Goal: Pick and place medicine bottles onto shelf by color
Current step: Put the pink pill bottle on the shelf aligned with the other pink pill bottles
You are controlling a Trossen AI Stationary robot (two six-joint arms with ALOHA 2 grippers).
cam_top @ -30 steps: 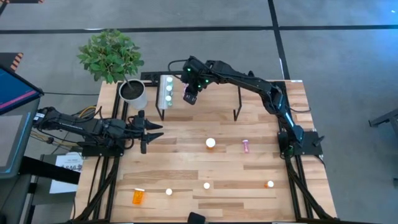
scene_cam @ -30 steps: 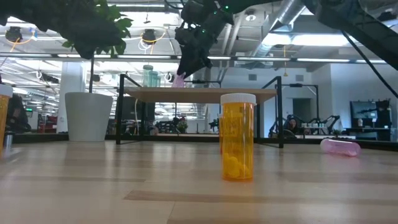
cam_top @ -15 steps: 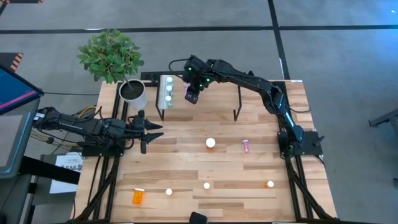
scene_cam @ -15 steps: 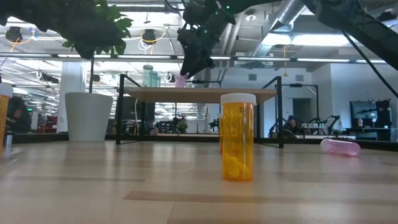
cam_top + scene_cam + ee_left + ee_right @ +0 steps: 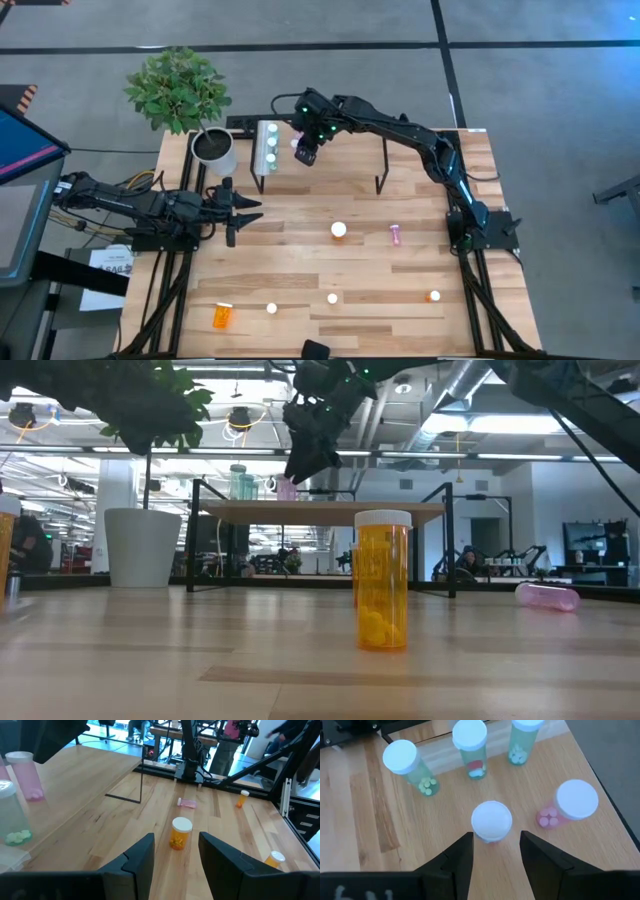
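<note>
Pink bottle (image 5: 491,821) is standing on the shelf (image 5: 340,150) beneath the right gripper (image 5: 492,842), fingers apart around it, while the left gripper (image 5: 247,210) is hovering half-open over the tabletop (image 5: 300,270).

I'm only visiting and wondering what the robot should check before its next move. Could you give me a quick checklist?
1. Pink bottle under the right gripper stands upright on the shelf: ok.
2. Right gripper's fingers are apart and above the cap, not gripping it: ok.
3. Colours are grouped: this bottle stands beside the other pink one, with the green bottles in their own row: ok.
4. Gaps between the shelf bottles are enough to lift away cleanly: ok, none touch.
5. Left gripper is open, empty and out of the way at the table's left: ok.
6. Pink bottle on the table is upright for an easy grab: not ok, it lies on its side.
</note>
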